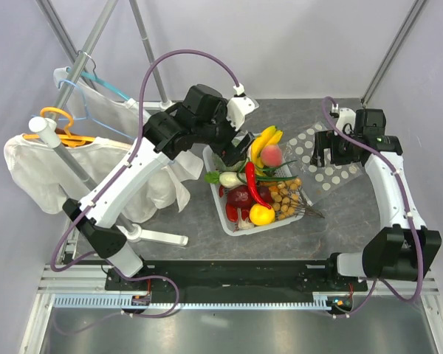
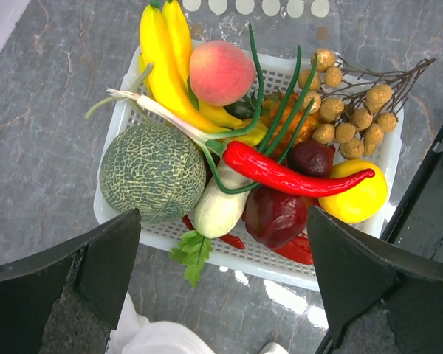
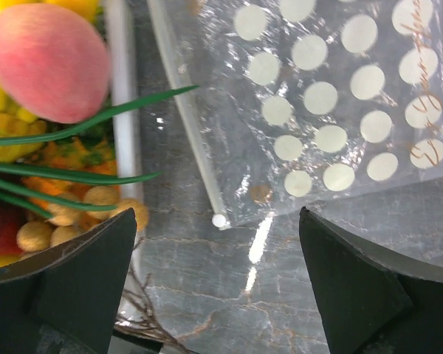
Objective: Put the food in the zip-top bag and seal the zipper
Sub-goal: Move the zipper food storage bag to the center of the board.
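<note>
Glossy red plastic is catching the light in the white basket (image 2: 280,267): the chili pepper (image 2: 295,175) is lying right across the top of the heap with nothing pinning it. The left tool (image 2: 221,295) is hovering over the basket with its fingers wide apart, gripping nothing. The chili is looking hollow, light and slick, so it is probably calling for a pinch across its thick middle rather than the tapering tip. The banana bunch (image 2: 166,63) is sitting at the basket's far end with a peach (image 2: 221,71) resting on it, so it is looking harder to lift first. Just beside the basket, on the right arm's side, the zip-top bag (image 3: 332,110) is lying flat on the table (image 2: 44,110), thin and floppy. Its zipper (image 3: 188,118) is facing the basket, and that stiffer strip is looking like the best hold. The right tool (image 3: 214,295) is hanging over the bag's near corner, fingers spread and empty.
</note>
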